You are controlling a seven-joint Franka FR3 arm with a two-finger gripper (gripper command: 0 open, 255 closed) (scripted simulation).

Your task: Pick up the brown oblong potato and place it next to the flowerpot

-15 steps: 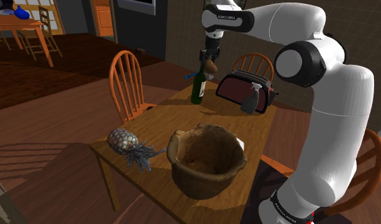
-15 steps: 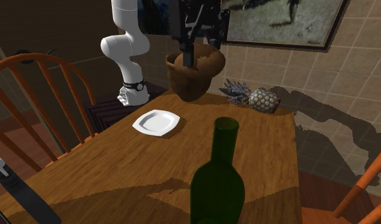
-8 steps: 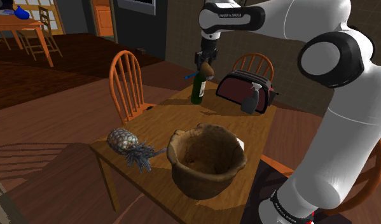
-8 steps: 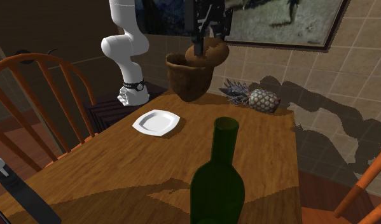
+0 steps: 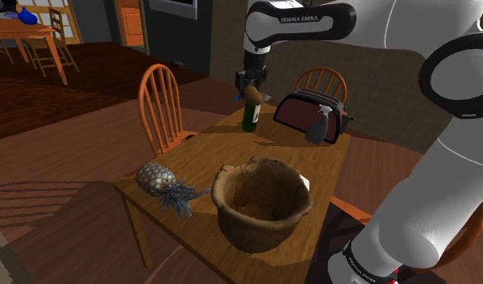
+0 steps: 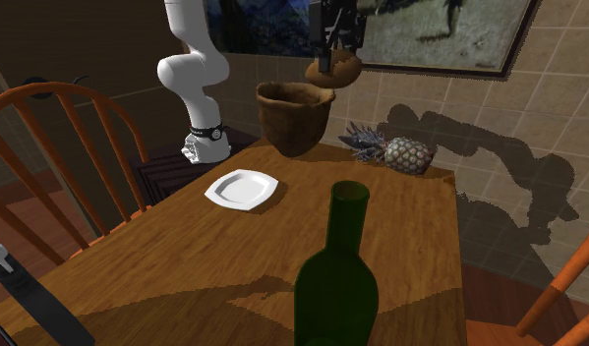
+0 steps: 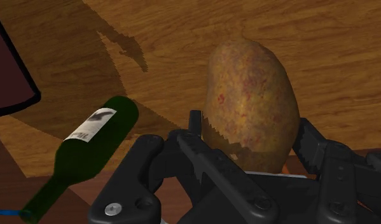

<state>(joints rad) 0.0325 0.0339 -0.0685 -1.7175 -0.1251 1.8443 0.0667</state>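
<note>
Clasping the speckled brown oblong potato (image 7: 246, 95) in the all-black two-finger gripper (image 7: 249, 125), high above the wooden table (image 5: 215, 149) near the dark green bottle (image 5: 250, 114); might topple that bottle if lowered early toward the rough brown flowerpot (image 5: 260, 227).

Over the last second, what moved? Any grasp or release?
The gripper, shut on the potato, drifted toward the shoulder view's left. In the second exterior view this reads as up and to the right. The arm's elbow swung toward the shoulder view's right. Nothing was grasped or released, as the potato was already held. The green bottle, flowerpot, pineapple and white plate stayed put.
</note>
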